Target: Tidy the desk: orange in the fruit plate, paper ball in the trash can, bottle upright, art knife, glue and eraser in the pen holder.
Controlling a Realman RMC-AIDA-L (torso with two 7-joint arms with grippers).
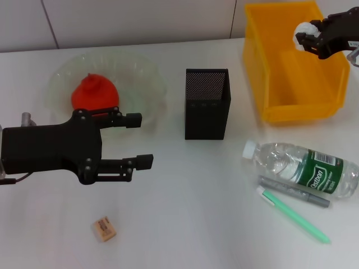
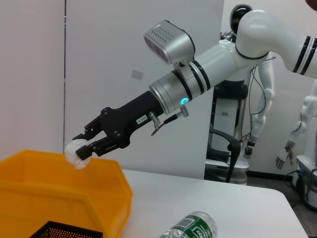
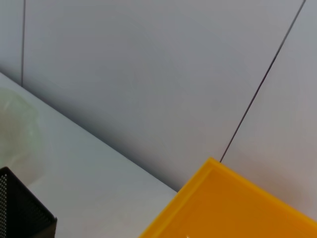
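My right gripper (image 1: pixel 307 38) is opening to release the white paper ball (image 1: pixel 304 29) above the yellow bin (image 1: pixel 294 109); the left wrist view shows this gripper (image 2: pixel 83 145) with the ball (image 2: pixel 75 152) over the bin's rim (image 2: pixel 59 183). My left gripper (image 1: pixel 141 140) is open and empty, in front of the clear plate (image 1: pixel 140 73) that holds the orange (image 1: pixel 94 92). The black mesh pen holder (image 1: pixel 207 103) stands mid-table. The bottle (image 1: pixel 303 168) lies on its side at right. A grey art knife (image 1: pixel 294 192) and a green glue pen (image 1: pixel 295 216) lie in front of it. The eraser (image 1: pixel 104 229) lies near the front left.
The wall runs along the table's back edge. The right wrist view shows the bin's corner (image 3: pixel 233 208), the pen holder's edge (image 3: pixel 20 210) and the plate (image 3: pixel 15 129). Another robot stands beyond the table in the left wrist view (image 2: pixel 257 74).
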